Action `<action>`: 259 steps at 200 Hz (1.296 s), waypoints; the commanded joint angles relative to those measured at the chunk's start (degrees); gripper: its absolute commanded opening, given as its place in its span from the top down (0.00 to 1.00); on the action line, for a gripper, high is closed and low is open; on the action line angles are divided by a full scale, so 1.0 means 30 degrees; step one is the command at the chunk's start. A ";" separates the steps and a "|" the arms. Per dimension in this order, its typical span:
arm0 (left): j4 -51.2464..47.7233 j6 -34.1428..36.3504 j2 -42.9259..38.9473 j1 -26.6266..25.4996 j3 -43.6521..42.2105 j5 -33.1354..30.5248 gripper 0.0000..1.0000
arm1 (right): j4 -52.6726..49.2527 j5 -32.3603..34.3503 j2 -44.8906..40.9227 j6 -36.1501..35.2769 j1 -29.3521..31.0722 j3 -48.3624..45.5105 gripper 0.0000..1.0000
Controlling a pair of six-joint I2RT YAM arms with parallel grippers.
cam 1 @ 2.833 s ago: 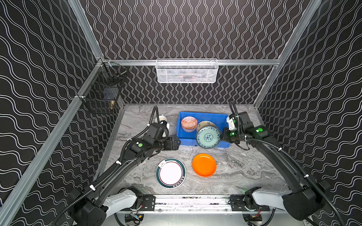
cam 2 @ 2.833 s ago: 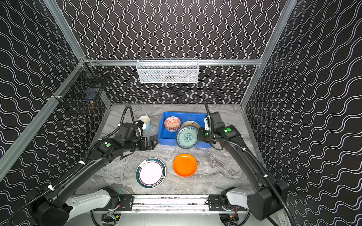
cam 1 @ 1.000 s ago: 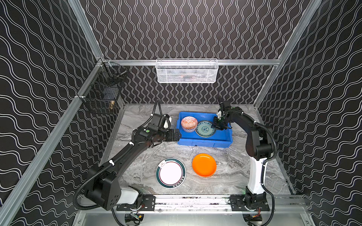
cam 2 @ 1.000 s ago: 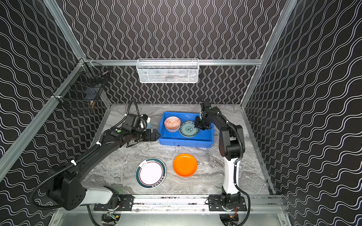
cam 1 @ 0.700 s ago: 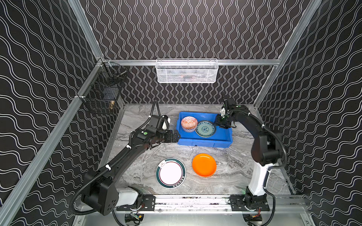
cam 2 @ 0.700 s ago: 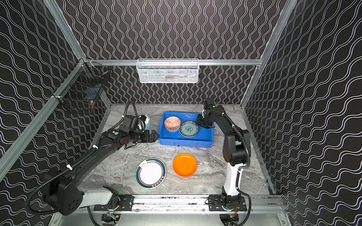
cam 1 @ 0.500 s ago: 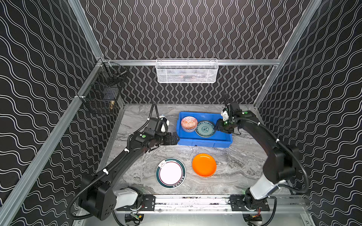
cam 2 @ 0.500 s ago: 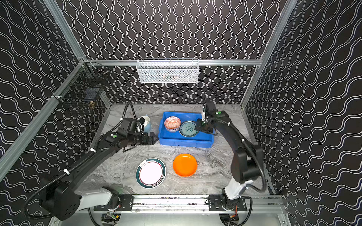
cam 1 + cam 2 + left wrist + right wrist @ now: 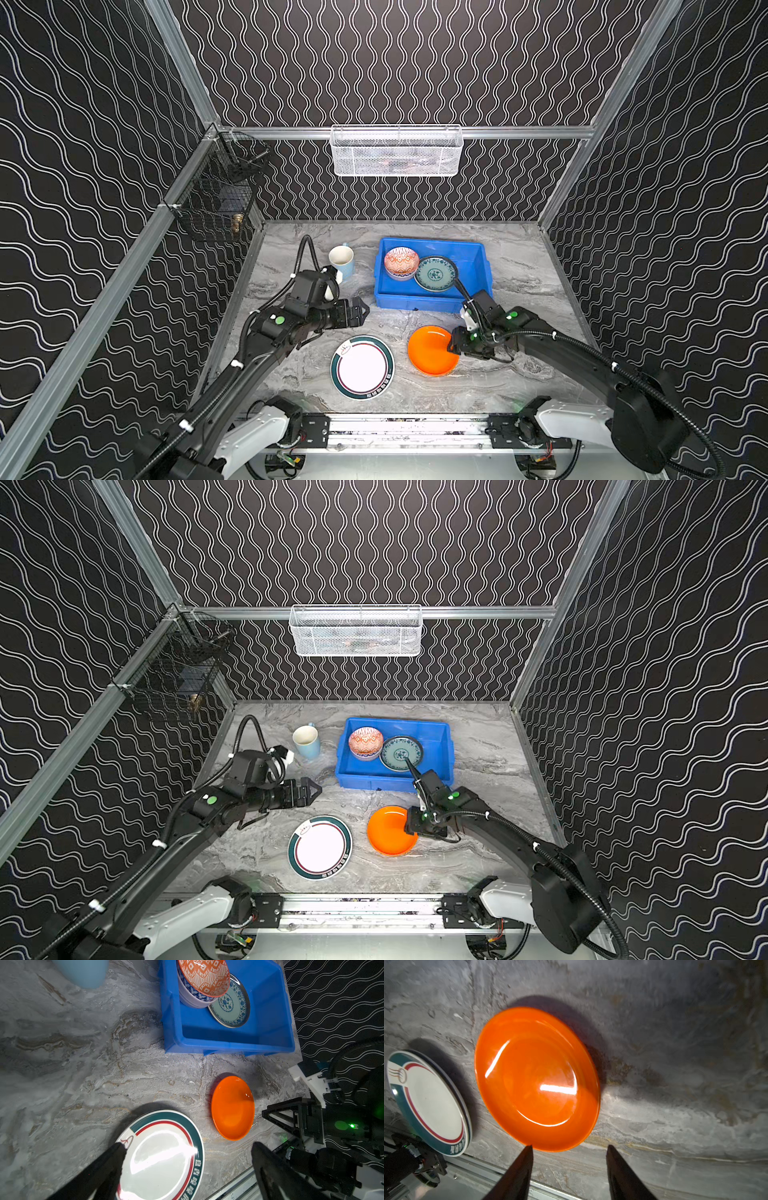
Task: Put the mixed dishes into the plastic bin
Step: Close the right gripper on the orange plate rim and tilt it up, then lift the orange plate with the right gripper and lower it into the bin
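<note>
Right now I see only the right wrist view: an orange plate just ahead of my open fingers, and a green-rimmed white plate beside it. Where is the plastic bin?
Observer: The blue bin stands straight beyond the orange plate, farther from the robot.
Operator: What lies in it?
Observer: An orange-patterned bowl at its left end and a teal flower-patterned plate beside it. The right end is bare.
Operator: Is the left arm in my way to the bin?
Observer: Probably not. The left gripper, open and empty, hovers by the bin's front left corner, off to the side of your path.
</note>
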 commanded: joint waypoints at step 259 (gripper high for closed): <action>-0.2683 -0.0437 -0.1653 0.0012 0.0921 -0.1253 0.01 | 0.1094 -0.0369 -0.1984 0.1954 0.0004 -0.2235 0.98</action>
